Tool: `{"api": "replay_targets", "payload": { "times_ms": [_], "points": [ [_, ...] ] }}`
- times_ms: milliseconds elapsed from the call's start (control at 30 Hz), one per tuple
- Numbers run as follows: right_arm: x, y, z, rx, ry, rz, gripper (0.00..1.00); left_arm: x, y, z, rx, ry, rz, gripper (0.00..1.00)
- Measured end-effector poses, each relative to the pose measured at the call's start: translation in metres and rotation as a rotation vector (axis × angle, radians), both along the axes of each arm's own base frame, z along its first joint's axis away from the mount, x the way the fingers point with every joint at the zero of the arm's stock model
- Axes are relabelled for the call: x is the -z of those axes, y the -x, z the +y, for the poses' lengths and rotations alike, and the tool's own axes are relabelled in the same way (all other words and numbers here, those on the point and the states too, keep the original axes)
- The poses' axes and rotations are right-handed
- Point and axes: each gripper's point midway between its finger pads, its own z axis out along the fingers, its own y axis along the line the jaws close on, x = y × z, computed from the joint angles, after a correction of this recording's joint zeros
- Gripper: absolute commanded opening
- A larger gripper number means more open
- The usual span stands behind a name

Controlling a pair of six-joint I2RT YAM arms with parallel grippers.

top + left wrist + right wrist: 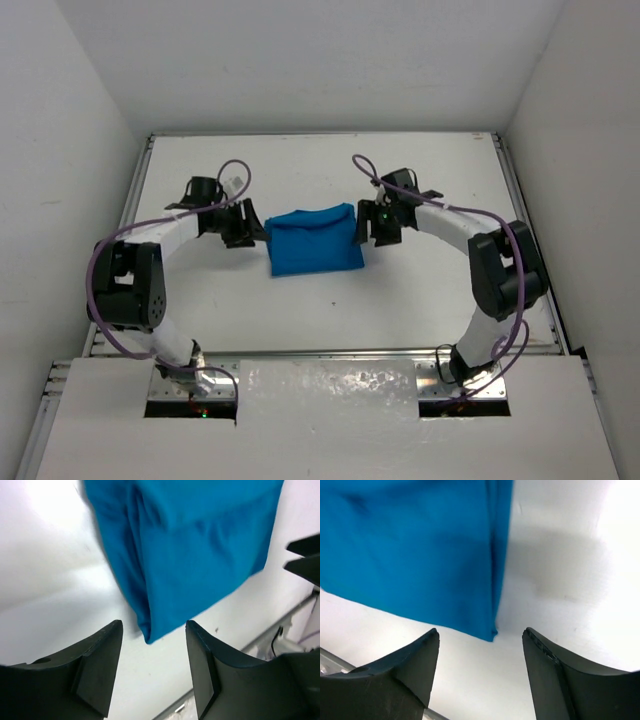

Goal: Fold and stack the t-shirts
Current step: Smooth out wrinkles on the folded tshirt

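Ana: Where was the shirt (316, 240)?

Ben: It lay folded in the middle of the table (300, 160). It was a flat blue block on the white top, right between the two claws.

Ana: How did the left arm (175, 235) stand?

Ben: It rose from its base at the near edge and bent at a big dark elbow (130, 285) far out on the left. Then it reached in toward the middle. The left claw (240, 222) sat just beside the shirt's left edge.

Ana: Was that claw holding anything?

Ben: No. In the left wrist view its two black fingers (100, 665) were spread wide with nothing held between them. A corner of the shirt pointed at the gap, and its blue point showed between the tips.

Ana: And the right arm (450, 225)?

Ben: It was the same shape, flipped. It went up from its base, bent at an elbow out on the right, and reached back in. The right claw (372, 226) was just beside the shirt's right edge.

Ana: Was it wide too?

Ben: Yes. Its fingers (395, 680) stood far apart and held nothing. The shirt's near corner lay just ahead of the gap. A purple cable (235, 170) looped over each arm.
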Motion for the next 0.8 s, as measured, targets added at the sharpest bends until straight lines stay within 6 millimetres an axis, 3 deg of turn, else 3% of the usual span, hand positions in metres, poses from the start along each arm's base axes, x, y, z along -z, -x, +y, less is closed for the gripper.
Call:
{"api": "replay_targets", "payload": {
  "times_ms": [100, 133, 267, 367, 433, 600, 800],
  "points": [
    [-0.028, -0.024, 0.005, -0.009, 0.003, -0.068, 0.61, -0.02, -0.023, 0.008, -0.024, -0.02, -0.06, 0.45],
    [-0.037, -0.031, 0.007, -0.014, -0.003, -0.096, 0.5, -0.028, -0.031, 0.01, -0.031, -0.018, -0.086, 0.43],
    [-0.057, -0.047, 0.019, -0.044, -0.052, -0.146, 0.21, -0.049, -0.051, -0.001, -0.018, 0.033, -0.15, 0.07],
    [-0.056, -0.058, 0.035, -0.078, -0.112, -0.133, 0.0, -0.05, -0.064, -0.016, 0.023, 0.091, -0.17, 0.0],
    [-0.044, -0.066, 0.045, -0.095, -0.141, -0.116, 0.0, -0.045, -0.064, -0.024, 0.046, 0.123, -0.158, 0.0],
    [-0.007, -0.059, 0.056, -0.109, -0.195, -0.011, 0.0, -0.031, -0.057, -0.047, 0.117, 0.184, -0.11, 0.0],
    [0.007, -0.064, 0.069, -0.106, -0.256, 0.032, 0.0, -0.02, -0.056, -0.065, 0.161, 0.221, -0.076, 0.0]
  ]
}}
